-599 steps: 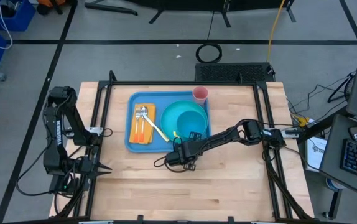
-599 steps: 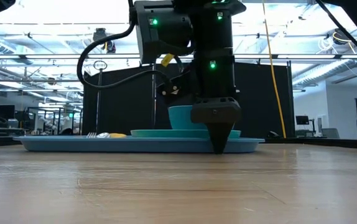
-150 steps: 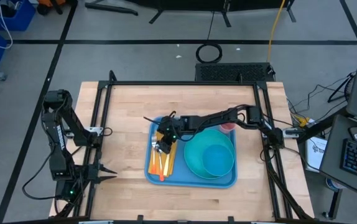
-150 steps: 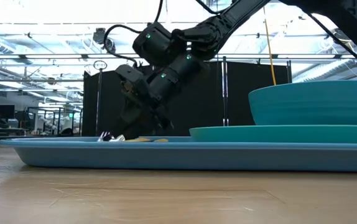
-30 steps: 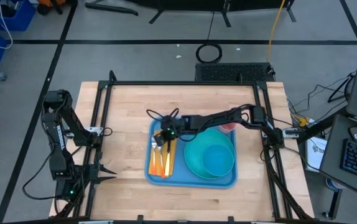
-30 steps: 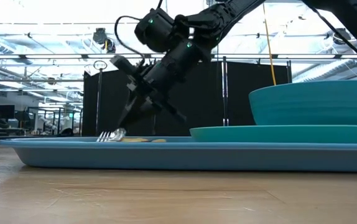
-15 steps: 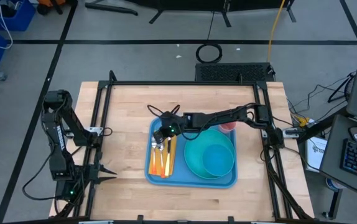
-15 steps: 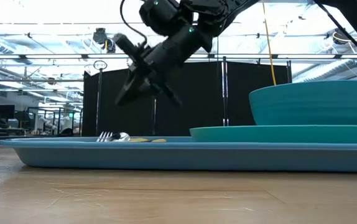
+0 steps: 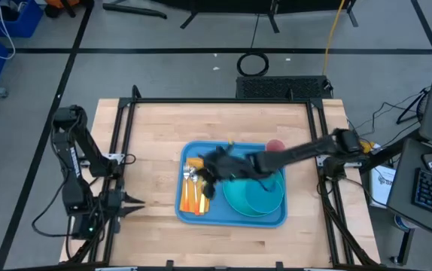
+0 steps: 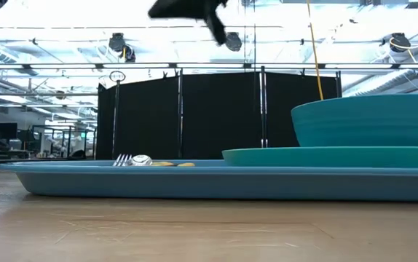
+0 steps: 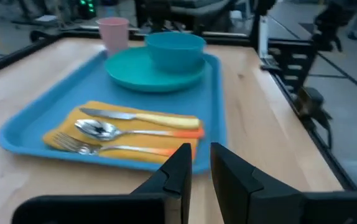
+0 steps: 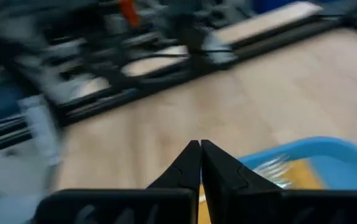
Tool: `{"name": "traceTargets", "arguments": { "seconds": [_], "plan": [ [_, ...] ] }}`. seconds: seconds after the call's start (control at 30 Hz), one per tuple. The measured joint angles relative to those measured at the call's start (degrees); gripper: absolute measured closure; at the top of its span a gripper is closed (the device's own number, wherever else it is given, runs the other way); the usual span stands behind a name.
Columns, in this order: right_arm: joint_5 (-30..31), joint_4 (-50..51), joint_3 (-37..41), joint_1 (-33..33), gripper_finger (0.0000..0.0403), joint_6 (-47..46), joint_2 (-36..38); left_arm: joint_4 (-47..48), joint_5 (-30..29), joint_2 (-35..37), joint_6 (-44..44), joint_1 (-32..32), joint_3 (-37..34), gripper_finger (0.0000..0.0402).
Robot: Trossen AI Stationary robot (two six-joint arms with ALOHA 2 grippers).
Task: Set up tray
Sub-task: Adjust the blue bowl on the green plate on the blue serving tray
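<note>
The light-blue tray [image 9: 231, 220] lies on the wooden table, a little right of the middle. On its left part an orange napkin [image 11: 185, 140] carries a knife [image 11: 141, 116], a spoon [image 11: 104, 129] and a fork [image 11: 79, 147]. To the right stands a teal bowl [image 11: 175, 50] on a teal plate [image 11: 129, 74], with a pink cup [image 9: 275, 146] at the far right corner. My right gripper [image 9: 208, 175] hangs shut and empty high above the napkin. By the table's left edge my left gripper [image 9: 132, 199] points at the tray, its fingers a narrow gap apart and empty.
Black frame rails run along the table's left side [image 9: 122, 150] and right side [image 9: 321, 177]. Bare wood lies left of the tray [image 9: 152, 158] and along the near edge [image 9: 223, 248]. In the low view the tray's rim [image 10: 194, 182] fills the foreground.
My right gripper, now shut, has risen steeply from just above the cutlery on the napkin to high over the tray, rolling as it went and drawing back a little toward the table's right. The cutlery lies still on the napkin.
</note>
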State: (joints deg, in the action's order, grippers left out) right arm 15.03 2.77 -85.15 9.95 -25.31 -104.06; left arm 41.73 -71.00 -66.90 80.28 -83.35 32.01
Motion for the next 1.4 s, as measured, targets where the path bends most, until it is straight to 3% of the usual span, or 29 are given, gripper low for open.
{"name": "traceTargets", "arguments": {
  "seconds": [0.13, 0.27, 0.33, 0.57, 0.93, 1.2, 1.4],
  "plan": [
    [-2.2, -12.9, 12.6, 3.1, 0.0399, 0.6, 7.1, 0.5, -1.3, 4.9, -3.5, 4.3, 0.0, 0.0339],
    [-4.8, -31.0, 28.4, 4.8, 0.0399, 1.8, 12.4, 1.0, 0.9, 13.2, -13.9, 7.7, 0.0, 0.0339],
    [-5.9, -37.5, 35.2, 5.1, 0.0399, 1.0, 15.2, 0.5, -0.8, 18.5, -17.4, 8.5, 0.0, 0.0339],
    [-6.3, -50.5, 49.5, 5.3, 0.0399, 2.1, 21.7, 1.5, -1.1, 33.1, -31.4, 10.2, 0.0, 0.0339],
    [-6.0, -58.5, 49.7, 4.9, 0.0399, 6.6, 23.4, 1.6, -7.4, 35.9, -42.3, 12.0, 0.0, 0.0339],
    [-4.3, -61.0, 49.8, 1.8, 0.0399, 4.8, 23.4, 1.8, -8.5, 35.8, -42.4, 17.0, 0.0, 0.0339],
    [-7.6, -70.3, 49.8, 0.1, 0.0399, 2.0, 23.4, 1.7, -7.4, 35.8, -39.9, 19.7, 0.0, 0.0339]
  ]
}}
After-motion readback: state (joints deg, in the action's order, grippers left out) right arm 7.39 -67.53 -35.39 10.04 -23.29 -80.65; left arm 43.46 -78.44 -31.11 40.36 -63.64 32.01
